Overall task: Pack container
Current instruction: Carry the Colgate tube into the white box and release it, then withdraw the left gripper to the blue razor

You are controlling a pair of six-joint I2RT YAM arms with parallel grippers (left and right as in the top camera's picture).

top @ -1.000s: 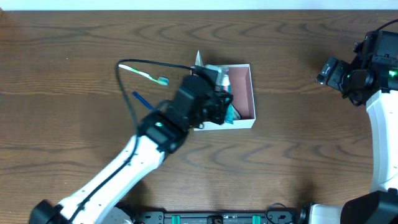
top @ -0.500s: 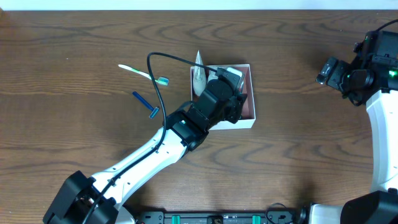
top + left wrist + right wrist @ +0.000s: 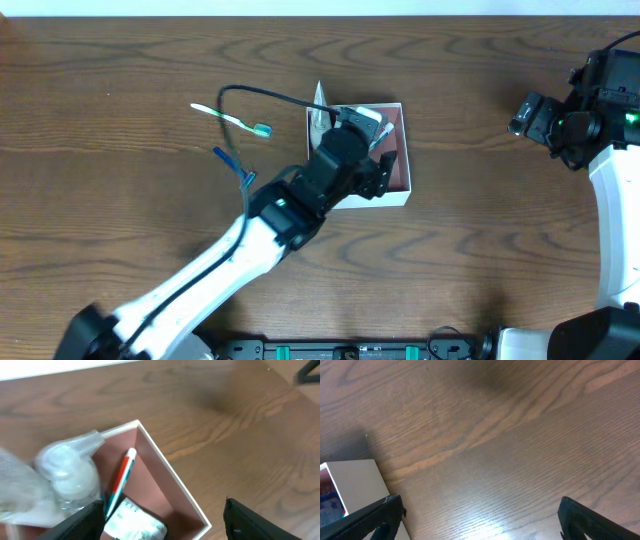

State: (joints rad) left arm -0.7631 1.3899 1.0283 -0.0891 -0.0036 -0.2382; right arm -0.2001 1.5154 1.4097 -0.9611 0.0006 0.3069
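My left pincer (image 3: 162, 504) spread wide, gripping nothing, well above container (image 3: 399, 150) at table centre. Lift straight up, avoid snagging plastic-wrapped bundle (image 3: 67, 467). Toothbrush (image 3: 232, 119), razor (image 3: 232, 166) wait left of container. Right pincer (image 3: 479, 501) wide, empty, far right.

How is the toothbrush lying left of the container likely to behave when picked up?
The toothbrush looks thin and lies flat on the table, so it probably offers little height to grip. Its slim handle likely stays stiff and light.
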